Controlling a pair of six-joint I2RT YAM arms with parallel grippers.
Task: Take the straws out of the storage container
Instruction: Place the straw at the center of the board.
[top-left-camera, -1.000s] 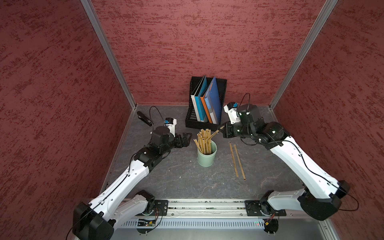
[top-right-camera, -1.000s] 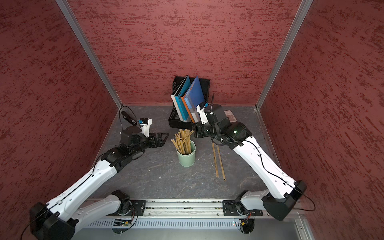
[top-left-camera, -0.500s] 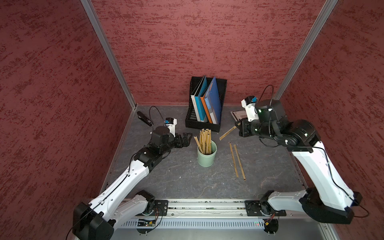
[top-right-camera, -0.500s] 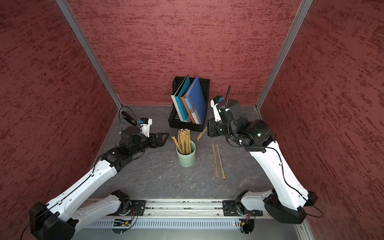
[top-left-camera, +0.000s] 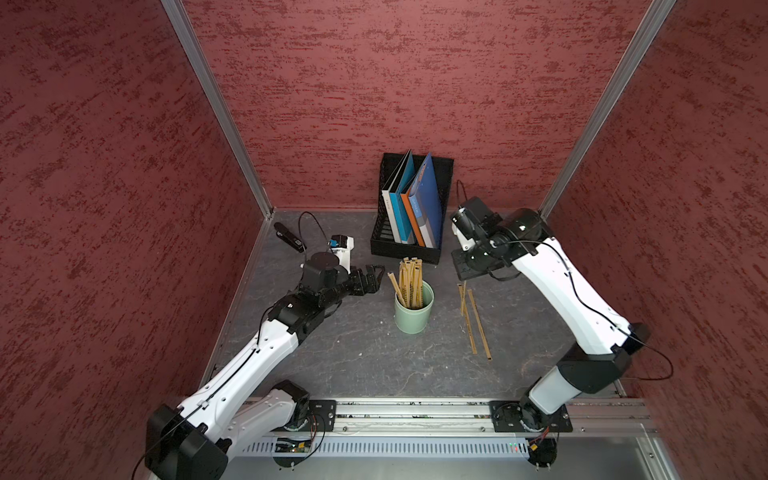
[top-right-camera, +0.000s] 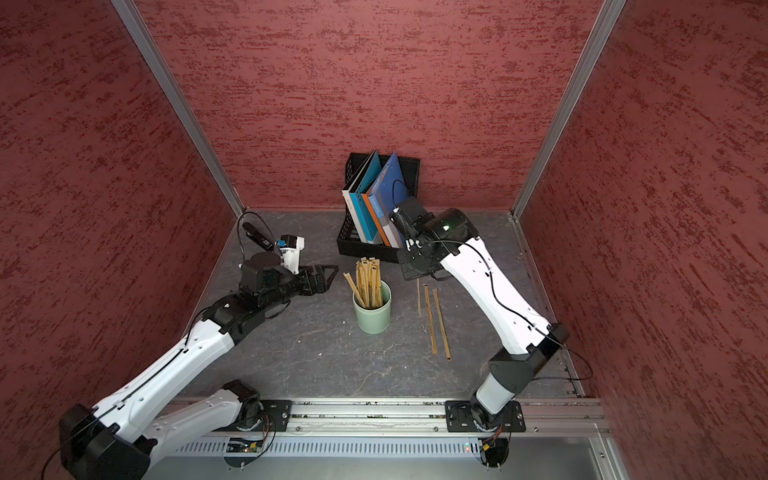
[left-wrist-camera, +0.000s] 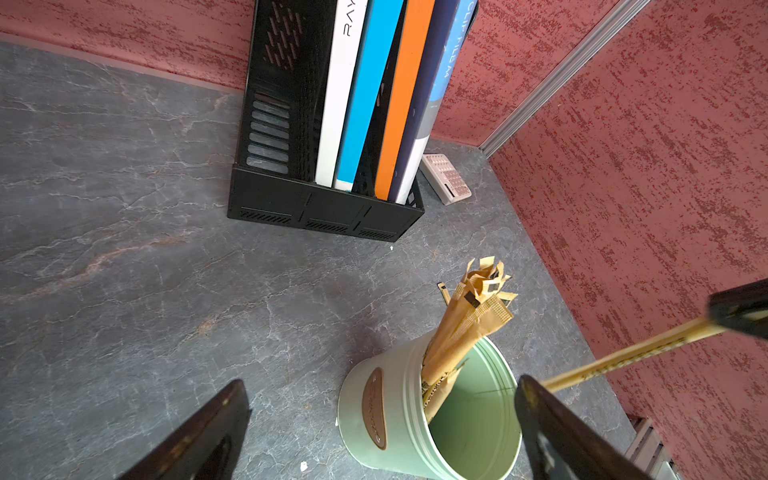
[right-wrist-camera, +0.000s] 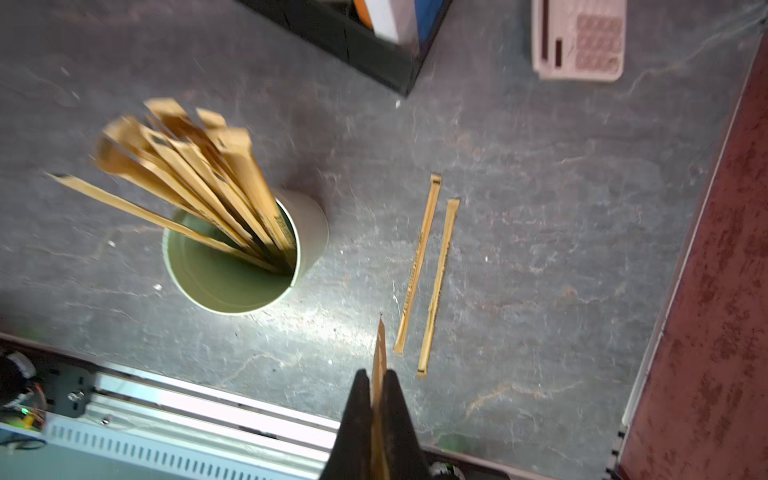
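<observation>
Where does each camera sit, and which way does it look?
Top views: above the front rail, looking down on the table; both arms show.
Left wrist: behind the open left hand, which shows, facing the cup and file holder.
Right wrist: behind the right hand, which shows shut on a straw, looking down at the cup.
Shared: both wrist views catch the cup, straws and calculator.

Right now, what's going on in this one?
The right gripper is shut on one straw, holding it above the table next to two straws already lying there. The rest of the straws stand in the green cup. The left gripper is open beside the cup.
</observation>
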